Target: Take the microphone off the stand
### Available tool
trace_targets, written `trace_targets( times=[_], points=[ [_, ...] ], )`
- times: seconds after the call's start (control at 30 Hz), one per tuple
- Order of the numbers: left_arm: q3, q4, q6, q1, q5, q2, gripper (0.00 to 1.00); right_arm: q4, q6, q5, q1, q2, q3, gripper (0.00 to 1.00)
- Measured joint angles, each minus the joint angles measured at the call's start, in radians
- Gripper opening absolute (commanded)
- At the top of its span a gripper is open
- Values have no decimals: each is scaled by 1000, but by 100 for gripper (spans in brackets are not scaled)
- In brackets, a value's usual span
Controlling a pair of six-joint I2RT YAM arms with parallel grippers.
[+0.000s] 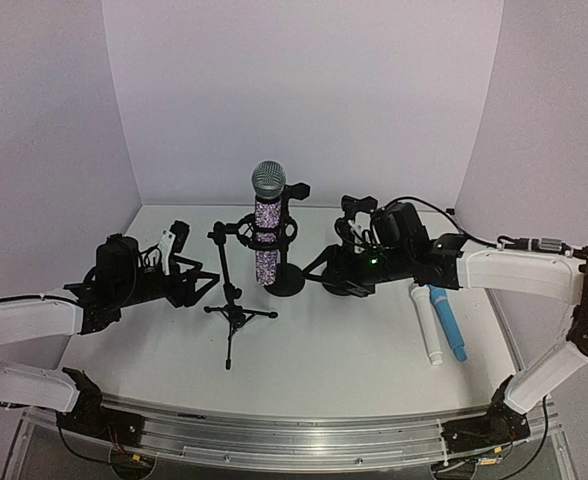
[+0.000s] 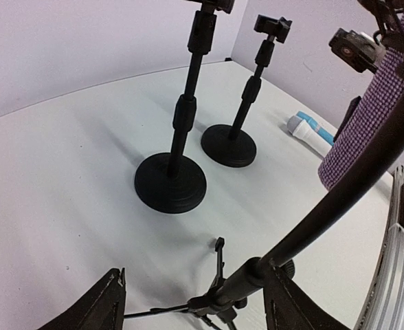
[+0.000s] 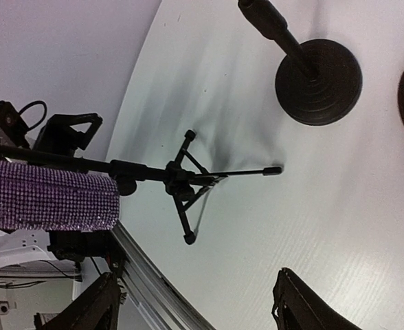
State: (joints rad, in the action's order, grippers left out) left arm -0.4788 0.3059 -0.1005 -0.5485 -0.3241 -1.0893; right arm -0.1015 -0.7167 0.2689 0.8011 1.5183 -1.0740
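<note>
A purple glitter microphone [image 1: 267, 238] with a silver head stands upright in the black clip of a tripod stand [image 1: 236, 308] at mid-table. In the left wrist view the microphone [image 2: 370, 110] shows at the right edge. There the stand's pole [image 2: 339, 189] slants up to the right beyond the fingertips of my open left gripper [image 2: 195, 306]. My left gripper [image 1: 199, 285] sits just left of the stand. My right gripper [image 1: 326, 272] hangs open right of the microphone, holding nothing. The right wrist view has the microphone [image 3: 47, 194] and tripod [image 3: 181, 179] beyond the open gripper [image 3: 202, 309].
Two round-base stands [image 2: 171, 182] [image 2: 228, 144] stand behind the tripod, both without microphones. A white microphone [image 1: 426, 325] and a blue one [image 1: 448, 322] lie on the table at the right. The metal rail of the table's near edge [image 1: 274, 440] runs along the front.
</note>
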Motion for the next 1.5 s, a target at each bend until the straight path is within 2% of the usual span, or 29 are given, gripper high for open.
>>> trace_targets(
  times=[0.17,0.3,0.4,0.53,0.67,0.73,0.8,1.07,1.17,1.3,1.5],
  points=[
    [-69,-64,142,176,-369,-77,61,248,-139,35,17,92,109,69],
    [-177,-143,317,217,-643,-158,63,367,-222,38,52,209,127,66],
    [-236,-192,443,222,-770,-214,65,497,-298,24,101,294,125,62],
    [-284,-216,549,226,-871,-281,64,701,-412,-6,155,414,119,60],
    [-305,-216,603,227,-922,-312,59,791,-464,-35,188,490,81,60],
    [-306,-213,617,227,-939,-315,54,817,-475,-52,199,500,61,60],
    [-309,-202,627,223,-951,-323,53,851,-482,-66,206,500,50,60],
    [-314,-48,521,172,-945,-367,40,906,-493,-106,212,500,47,60],
    [-314,11,468,163,-928,-374,30,908,-495,-111,212,500,47,60],
    [-320,41,439,163,-918,-378,3,909,-496,-112,212,500,47,60],
    [-319,61,420,162,-900,-378,0,909,-496,-113,212,500,41,60]
  ],
)
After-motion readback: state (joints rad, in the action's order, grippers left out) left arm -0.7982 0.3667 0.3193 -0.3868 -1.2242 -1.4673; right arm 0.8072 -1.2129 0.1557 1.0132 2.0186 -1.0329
